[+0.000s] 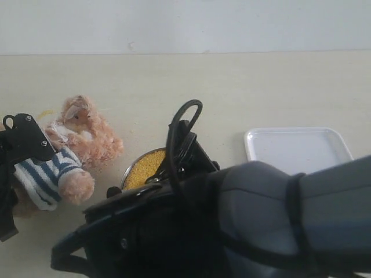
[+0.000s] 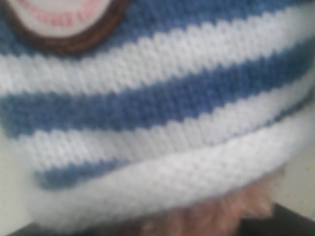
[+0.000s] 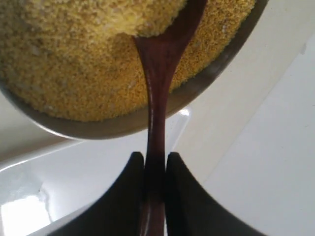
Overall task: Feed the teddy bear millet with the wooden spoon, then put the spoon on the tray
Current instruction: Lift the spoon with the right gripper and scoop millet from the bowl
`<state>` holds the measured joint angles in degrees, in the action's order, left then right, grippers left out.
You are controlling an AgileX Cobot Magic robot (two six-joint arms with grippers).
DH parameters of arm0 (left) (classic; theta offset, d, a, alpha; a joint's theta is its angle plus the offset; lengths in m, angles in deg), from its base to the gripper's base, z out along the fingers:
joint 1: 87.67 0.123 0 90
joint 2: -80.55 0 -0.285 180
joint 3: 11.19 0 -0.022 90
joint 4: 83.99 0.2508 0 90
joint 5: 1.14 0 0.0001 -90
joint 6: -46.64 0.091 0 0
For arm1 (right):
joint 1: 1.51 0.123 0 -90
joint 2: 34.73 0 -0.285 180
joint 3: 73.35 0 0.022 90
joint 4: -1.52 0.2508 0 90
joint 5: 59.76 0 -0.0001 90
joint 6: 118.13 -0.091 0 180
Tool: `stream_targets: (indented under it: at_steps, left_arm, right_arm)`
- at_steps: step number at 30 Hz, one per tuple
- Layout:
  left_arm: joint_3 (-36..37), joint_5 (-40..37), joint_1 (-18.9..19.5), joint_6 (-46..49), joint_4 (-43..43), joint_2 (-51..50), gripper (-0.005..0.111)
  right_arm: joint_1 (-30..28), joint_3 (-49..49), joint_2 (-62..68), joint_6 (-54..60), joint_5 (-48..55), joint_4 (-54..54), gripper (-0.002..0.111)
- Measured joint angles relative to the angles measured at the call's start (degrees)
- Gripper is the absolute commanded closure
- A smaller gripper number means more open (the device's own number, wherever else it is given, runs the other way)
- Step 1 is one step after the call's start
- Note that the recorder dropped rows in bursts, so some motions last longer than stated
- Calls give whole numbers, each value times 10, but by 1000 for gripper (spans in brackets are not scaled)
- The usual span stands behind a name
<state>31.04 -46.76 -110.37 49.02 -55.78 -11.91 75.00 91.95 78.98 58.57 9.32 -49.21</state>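
Observation:
The teddy bear (image 1: 87,139) sits propped at the left, head toward the far side, in its striped shirt (image 1: 49,174). My left gripper is pressed against the bear's body. The shirt (image 2: 147,98) and badge (image 2: 64,19) fill the left wrist view, and only dark fingertips show at the bottom corners. The metal bowl (image 1: 128,171) of millet (image 1: 145,168) stands in the middle, half hidden by my right arm. My right gripper (image 3: 155,157) is shut on the wooden spoon (image 3: 157,73), whose oval bowl is buried under millet (image 3: 98,49). The white tray (image 1: 295,147) lies to the right, apart from the bowl.
My right arm (image 1: 261,220) fills the lower middle and right of the exterior view, hiding the table's near side. The left arm's black housing (image 1: 23,139) sits at the far left edge. A pale wall (image 1: 185,23) bounds the table at the back.

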Motion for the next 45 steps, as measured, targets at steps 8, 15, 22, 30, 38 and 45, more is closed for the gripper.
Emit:
stream_targets:
  at_steps: [8, 15, 22, 30, 38, 45]
  left_arm:
    - [0, 0, 0, 0, -1, 0, 103]
    - [0, 0, 0, 0, -2, 0, 103]
    - [0, 6, 0, 0, -2, 0, 103]
    - [0, 7, 0, 0, -2, 0, 103]
    - [0, 7, 0, 0, -4, 0, 103]
    - [0, 7, 0, 0, -4, 0, 103]
  right_arm:
    - [-45, 2, 0, -1, 2, 87, 109]
    - [-67, 13, 0, -3, 3, 133, 109]
    - [-70, 62, 0, 2, 6, 180, 109]
    - [-121, 87, 0, 3, 6, 241, 109]
    - [-160, 87, 0, 14, 6, 303, 109]
    - [-198, 88, 0, 49, 5, 383, 109]
